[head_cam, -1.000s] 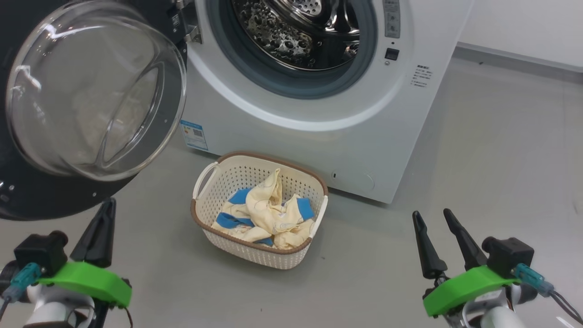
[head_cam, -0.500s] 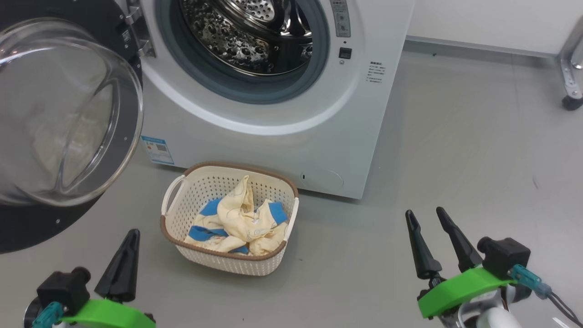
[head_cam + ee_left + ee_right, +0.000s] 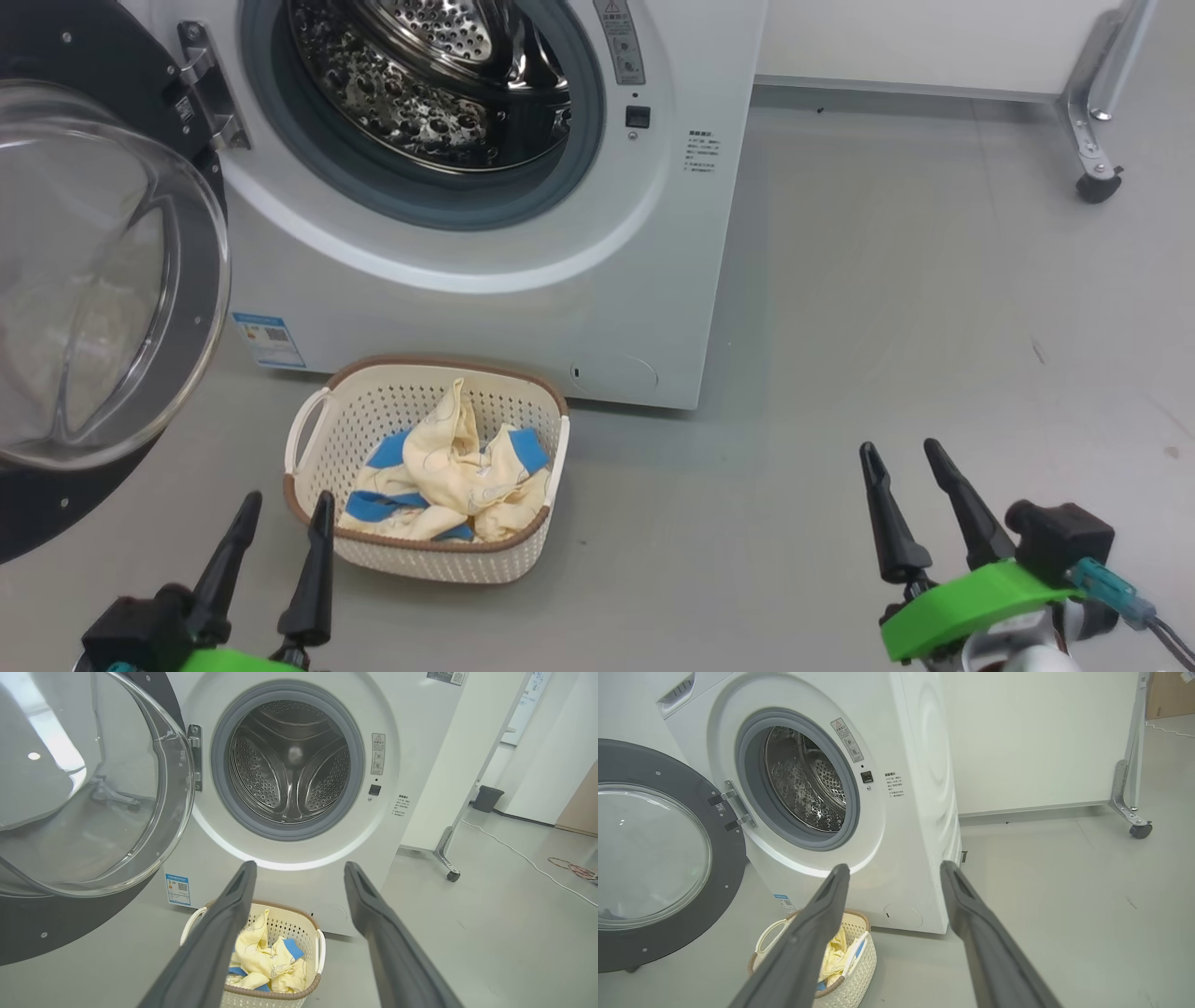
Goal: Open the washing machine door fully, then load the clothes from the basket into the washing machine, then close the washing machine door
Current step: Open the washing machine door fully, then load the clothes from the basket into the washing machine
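The washer [image 3: 485, 299] stands on the grey floor [image 3: 887, 280], its steel drum [image 3: 420, 84] open to view inside the grey gasket [image 3: 439, 201]. The door [image 3: 93, 280] is swung wide on its hinge to the robot's left, with the glass bowl bulging toward the robot and the black rim reaching low toward the floor. The basket [image 3: 439, 560] sits on the floor just before the washer's front, below the opening and near the blue sticker [image 3: 269, 339]; I cannot tell whether it touches the washer. The clothes [image 3: 448, 467] lie bundled in the basket, a cream fold standing above the blue patches. The left gripper [image 3: 288, 504] hovers by the basket's near left corner, fingers apart and empty. The right gripper [image 3: 899, 450] hovers well to the basket's right, fingers apart and empty too.
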Tool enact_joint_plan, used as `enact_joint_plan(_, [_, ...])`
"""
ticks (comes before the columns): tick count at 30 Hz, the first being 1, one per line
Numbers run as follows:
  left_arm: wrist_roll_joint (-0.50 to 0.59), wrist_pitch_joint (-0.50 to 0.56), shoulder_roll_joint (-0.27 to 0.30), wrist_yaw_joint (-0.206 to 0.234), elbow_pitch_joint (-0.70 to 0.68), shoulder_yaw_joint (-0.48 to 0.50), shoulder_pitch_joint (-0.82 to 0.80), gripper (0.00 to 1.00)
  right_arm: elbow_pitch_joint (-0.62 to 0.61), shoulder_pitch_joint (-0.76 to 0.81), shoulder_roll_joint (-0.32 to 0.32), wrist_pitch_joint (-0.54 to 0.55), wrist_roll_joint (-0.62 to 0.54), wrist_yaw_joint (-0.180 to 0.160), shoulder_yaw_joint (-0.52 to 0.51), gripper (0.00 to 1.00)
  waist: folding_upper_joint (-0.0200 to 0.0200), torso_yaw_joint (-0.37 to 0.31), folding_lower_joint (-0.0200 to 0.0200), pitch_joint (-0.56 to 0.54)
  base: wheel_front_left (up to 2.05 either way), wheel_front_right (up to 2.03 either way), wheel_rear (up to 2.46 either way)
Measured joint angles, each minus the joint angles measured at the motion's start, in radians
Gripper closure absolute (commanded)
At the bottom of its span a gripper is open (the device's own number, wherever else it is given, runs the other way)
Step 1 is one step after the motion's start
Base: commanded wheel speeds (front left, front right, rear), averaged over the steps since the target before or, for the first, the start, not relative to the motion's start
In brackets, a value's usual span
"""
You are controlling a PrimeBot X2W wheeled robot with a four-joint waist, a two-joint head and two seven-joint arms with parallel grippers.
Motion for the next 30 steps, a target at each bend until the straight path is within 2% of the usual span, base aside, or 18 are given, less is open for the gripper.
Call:
enact_joint_plan(5, [0.007, 0.0, -0.02, -0.017, -0.018, 0.029, 0.024, 0.0, 0.0, 0.007, 0.0, -0.004, -0.009, 0.0, -0.052, 0.0, 0.0, -0.021, 0.0, 0.002, 0.0, 0.0, 0.0])
enact_joint_plan(18, [0.057, 0.0, -0.07, -0.069, -0.018, 0.092, 0.026, 0.0, 0.009, 0.005, 0.001, -0.004, -0.06, 0.0, -0.086, 0.0, 0.0, -0.063, 0.0, 0.019, 0.0, 0.0, 0.0])
enact_joint_plan(30, [0.077, 0.0, -0.102, -0.082, -0.002, 0.131, 0.026, 0.0, 0.009, 0.004, 0.001, -0.004, -0.07, 0.0, -0.088, 0.0, 0.0, -0.077, 0.0, 0.021, 0.0, 0.0, 0.0])
